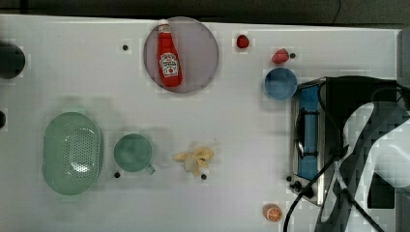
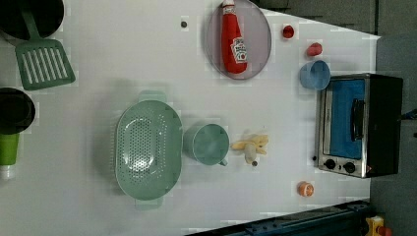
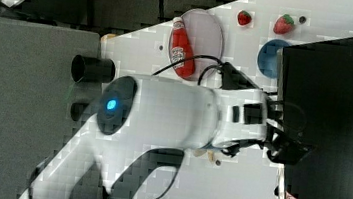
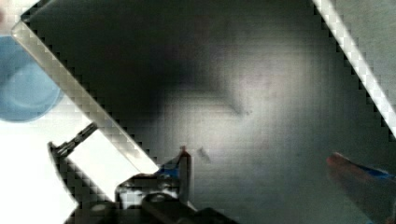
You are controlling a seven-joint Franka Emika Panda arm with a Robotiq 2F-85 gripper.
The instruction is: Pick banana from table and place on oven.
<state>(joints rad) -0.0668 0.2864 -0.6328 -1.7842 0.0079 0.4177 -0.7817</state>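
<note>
The banana (image 1: pixel 196 158) lies on the white table (image 1: pixel 241 116), peel flaps splayed, just beside the green cup (image 1: pixel 133 152); the left view has the banana (image 2: pixel 252 145) in the same spot. At the top view's right edge stands the oven (image 1: pixel 308 140), its black top mostly covered by my arm (image 1: pixel 372 145). My gripper (image 4: pixel 259 156) hovers over the oven's black top (image 4: pixel 233 93), open, with nothing between its fingers (image 4: pixel 185 163). In the right view the gripper (image 3: pixel 284 149) hangs over the oven top (image 3: pixel 333 122), far from the banana.
A ketchup bottle (image 1: pixel 169 60) lies on a grey plate (image 1: pixel 203 53). A blue cup (image 1: pixel 280 83) stands next to the oven, with two strawberries (image 1: pixel 280 56) behind it. A green colander (image 1: pixel 71 152) sits beside the green cup. An orange slice (image 1: pixel 272 212) lies near the oven's front.
</note>
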